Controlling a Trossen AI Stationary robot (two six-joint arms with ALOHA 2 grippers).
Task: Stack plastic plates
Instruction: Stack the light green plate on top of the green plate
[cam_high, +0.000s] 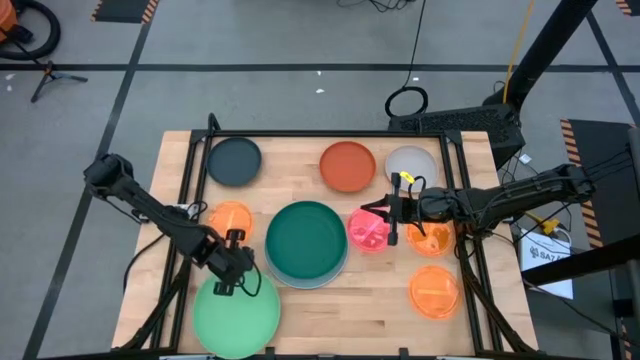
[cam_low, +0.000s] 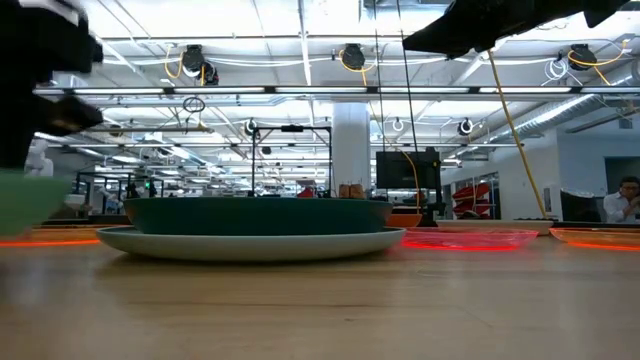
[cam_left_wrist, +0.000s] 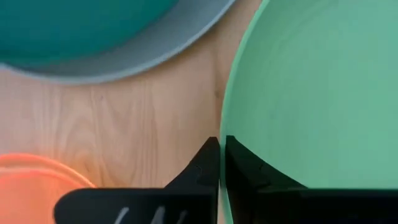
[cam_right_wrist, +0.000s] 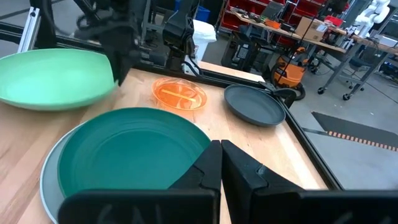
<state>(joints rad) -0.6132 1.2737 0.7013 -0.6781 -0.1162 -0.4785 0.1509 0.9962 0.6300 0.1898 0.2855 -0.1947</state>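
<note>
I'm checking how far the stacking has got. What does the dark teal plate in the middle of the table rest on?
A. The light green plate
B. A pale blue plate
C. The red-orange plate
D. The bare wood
B: in the high view the dark teal plate sits inside a pale blue plate, whose rim shows around its edge; the low view shows that wider rim beneath it.
</note>
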